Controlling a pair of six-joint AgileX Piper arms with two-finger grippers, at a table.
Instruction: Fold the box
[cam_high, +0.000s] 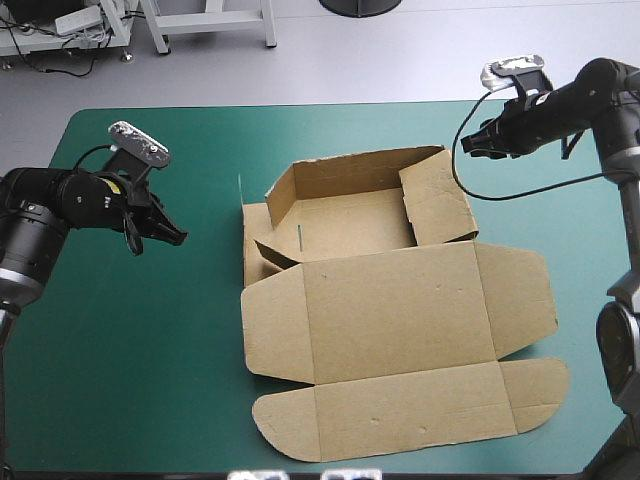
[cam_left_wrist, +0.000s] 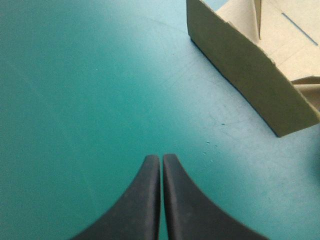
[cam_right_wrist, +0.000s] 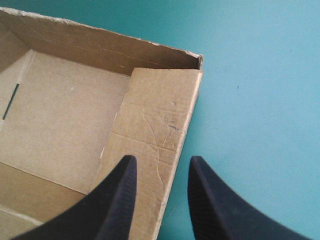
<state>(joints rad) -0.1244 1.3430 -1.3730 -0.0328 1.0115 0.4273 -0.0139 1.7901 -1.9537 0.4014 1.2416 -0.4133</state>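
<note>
Teal-green tabletop (cam_high: 150, 350), with the brown box (cam_high: 390, 310) sitting around the middle. The far half is a tray with its back wall up and its right wall leaning inward, and the lid and flaps lie flat toward the near edge. Left pincer (cam_high: 175, 237) is closed tight, well off to the box's left. Right pincer (cam_right_wrist: 160, 162) has a narrow gap and hovers at that right wall's outer edge. Can make out the tray's near-left corner.
</note>
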